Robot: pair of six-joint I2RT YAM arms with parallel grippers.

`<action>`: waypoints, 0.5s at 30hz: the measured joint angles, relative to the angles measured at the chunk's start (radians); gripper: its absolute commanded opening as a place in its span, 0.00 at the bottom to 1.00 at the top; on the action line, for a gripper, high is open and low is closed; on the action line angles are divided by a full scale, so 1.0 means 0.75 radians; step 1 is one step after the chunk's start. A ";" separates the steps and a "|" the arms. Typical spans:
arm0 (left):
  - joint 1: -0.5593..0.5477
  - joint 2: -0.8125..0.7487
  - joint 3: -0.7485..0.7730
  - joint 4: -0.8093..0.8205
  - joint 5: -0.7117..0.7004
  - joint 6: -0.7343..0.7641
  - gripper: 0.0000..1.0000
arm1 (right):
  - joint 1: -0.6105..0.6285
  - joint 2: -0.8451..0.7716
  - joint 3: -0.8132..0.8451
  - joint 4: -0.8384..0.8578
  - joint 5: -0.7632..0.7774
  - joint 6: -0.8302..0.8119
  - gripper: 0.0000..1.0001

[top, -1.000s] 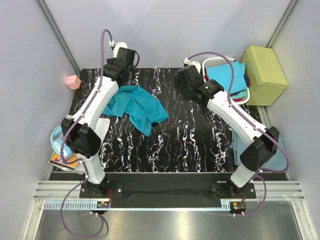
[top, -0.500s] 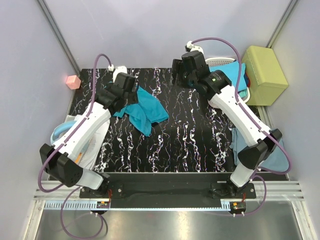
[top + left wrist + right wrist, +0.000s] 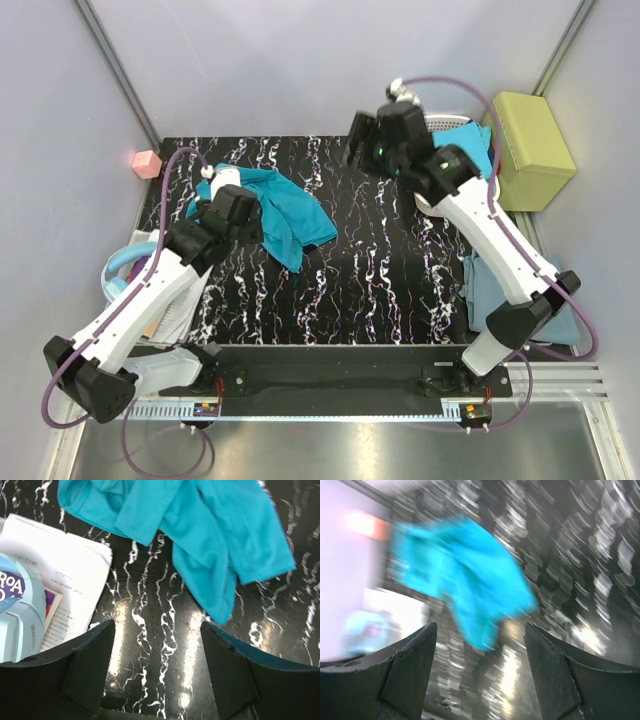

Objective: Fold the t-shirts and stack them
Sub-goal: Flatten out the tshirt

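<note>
A crumpled teal t-shirt [image 3: 290, 212] lies on the black marbled table [image 3: 380, 290], left of centre. My left gripper [image 3: 246, 216] hangs above the shirt's left part, open and empty. In the left wrist view the gripper [image 3: 157, 672] is over bare table, with the shirt [image 3: 200, 540] just beyond its fingertips. My right gripper [image 3: 362, 140] is raised near the table's back edge, open and empty. Its view is motion-blurred, the gripper [image 3: 480, 675] facing the teal shirt [image 3: 465, 575]. A bright blue shirt [image 3: 468, 150] and a red one lie in the basket. A grey-blue shirt [image 3: 487, 290] lies at the right edge.
A white slatted basket [image 3: 432, 124] stands at the back right, beside a yellow-green box [image 3: 530, 150]. A pink cube [image 3: 147, 163] sits at the back left. Papers [image 3: 60, 570] and a light-blue object [image 3: 120, 272] lie at the table's left edge.
My left arm has drawn back from the table's back edge toward the near left, over the teal shirt. My right gripper has risen and swung toward the back. The shirt has not moved.
</note>
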 measured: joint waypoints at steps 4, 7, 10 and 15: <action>-0.113 -0.017 0.023 -0.030 -0.035 -0.015 0.76 | 0.000 0.112 0.465 -0.050 -0.093 0.031 0.80; -0.137 -0.016 0.027 -0.052 -0.036 -0.022 0.76 | 0.001 0.156 0.624 -0.120 -0.141 0.046 0.80; -0.136 -0.016 0.034 -0.069 -0.036 -0.027 0.75 | 0.002 0.159 0.588 -0.187 -0.181 0.068 0.80; -0.136 -0.021 0.044 -0.096 -0.037 -0.036 0.75 | 0.007 0.138 0.316 -0.245 -0.219 0.147 0.80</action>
